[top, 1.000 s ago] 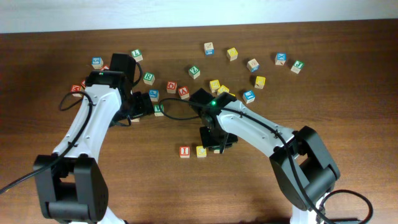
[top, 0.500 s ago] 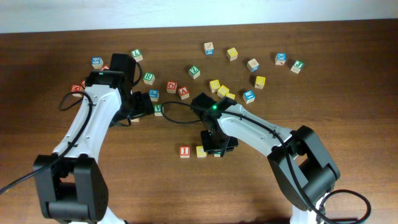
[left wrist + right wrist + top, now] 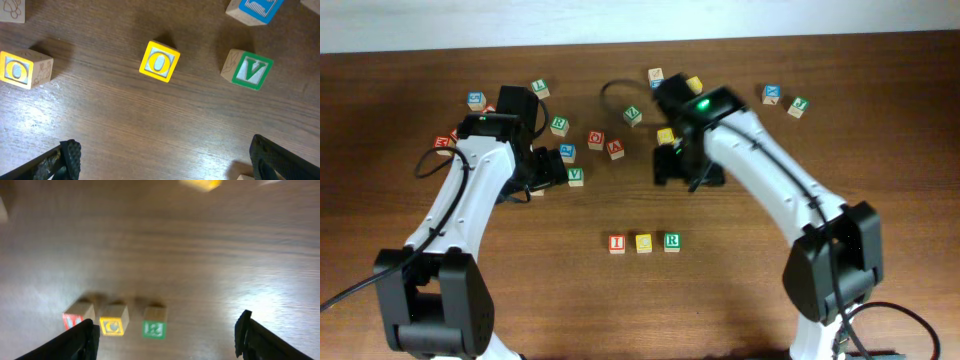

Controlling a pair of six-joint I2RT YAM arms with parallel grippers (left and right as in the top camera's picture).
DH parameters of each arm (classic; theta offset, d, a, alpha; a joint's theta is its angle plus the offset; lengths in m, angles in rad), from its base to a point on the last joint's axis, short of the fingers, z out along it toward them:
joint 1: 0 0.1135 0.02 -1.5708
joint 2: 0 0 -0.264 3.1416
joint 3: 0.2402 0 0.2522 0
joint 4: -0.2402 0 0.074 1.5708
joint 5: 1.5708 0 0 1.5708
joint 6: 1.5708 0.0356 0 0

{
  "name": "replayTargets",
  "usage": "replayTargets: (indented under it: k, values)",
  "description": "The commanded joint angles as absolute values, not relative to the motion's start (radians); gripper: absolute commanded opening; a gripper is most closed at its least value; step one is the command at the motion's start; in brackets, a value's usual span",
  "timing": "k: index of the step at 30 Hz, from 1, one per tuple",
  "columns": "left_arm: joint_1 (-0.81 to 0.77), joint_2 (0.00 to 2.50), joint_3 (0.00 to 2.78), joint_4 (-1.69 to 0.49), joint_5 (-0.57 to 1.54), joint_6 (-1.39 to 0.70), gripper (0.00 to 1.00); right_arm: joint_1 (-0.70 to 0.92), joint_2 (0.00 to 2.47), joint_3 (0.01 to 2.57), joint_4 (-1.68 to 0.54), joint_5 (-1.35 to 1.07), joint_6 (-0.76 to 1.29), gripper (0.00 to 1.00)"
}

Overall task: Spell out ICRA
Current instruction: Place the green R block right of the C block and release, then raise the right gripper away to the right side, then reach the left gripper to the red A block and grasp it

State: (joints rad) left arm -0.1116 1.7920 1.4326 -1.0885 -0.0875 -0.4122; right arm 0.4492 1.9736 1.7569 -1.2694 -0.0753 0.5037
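Note:
Three blocks stand in a row near the table's front: red I (image 3: 617, 243), yellow C (image 3: 644, 243) and green R (image 3: 672, 242). The right wrist view shows the same row: the I (image 3: 76, 317), the C (image 3: 113, 321) and the R (image 3: 154, 323). My right gripper (image 3: 686, 172) hangs open and empty, well above and behind the row (image 3: 167, 336). My left gripper (image 3: 548, 168) is open over bare wood (image 3: 165, 160). Beyond it lie a yellow O block (image 3: 159, 61) and a green V block (image 3: 248, 69).
Loose letter blocks are scattered across the far half of the table. They include two red ones (image 3: 616, 148), a green one (image 3: 559, 125) and a yellow one (image 3: 738, 131). A second O block (image 3: 22, 69) and a blue block (image 3: 255, 9) lie near my left gripper.
My right gripper opened off the green R block, leaving it at the right end of the row. It then rose and drew back toward the far side. The left arm stayed still.

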Motion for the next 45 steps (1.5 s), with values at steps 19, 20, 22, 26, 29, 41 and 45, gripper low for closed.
replayTargets:
  k: [19, 20, 22, 26, 29, 41, 45]
  values:
    - [-0.109, 1.803, 1.438, -1.09, -0.102, -0.422, 0.99, -0.163, 1.968, 1.773, -1.483, -0.041, 0.532, 0.98]
    - [-0.109, 1.803, 1.438, -1.09, -0.102, -0.422, 0.99, -0.202, 1.968, 1.773, -1.485, -0.041, 0.532, 0.98]
    - [-0.109, 1.803, 1.438, -1.09, -0.102, -0.422, 0.99, -0.258, 1.968, 1.773, -1.484, -0.041, 0.532, 0.98]
    - [-0.109, 1.803, 1.438, -1.09, -0.101, -0.422, 0.99, -0.311, 1.968, 1.773, -1.48, -0.041, 0.532, 0.98]
    - [-0.109, 1.803, 1.438, -1.09, -0.101, -0.422, 0.99, -0.308, 1.968, 1.773, -1.476, -0.041, 0.532, 0.98]
    - [-0.279, 1.803, 1.412, -1.082, 0.272, -0.335, 0.99, -0.308, 1.968, 1.773, -1.476, -0.041, 0.532, 0.98]
    - [-0.259, 1.803, 1.575, -1.066, 0.075, -0.335, 1.0, -0.308, 1.968, 1.773, -1.476, -0.041, 0.532, 0.98]
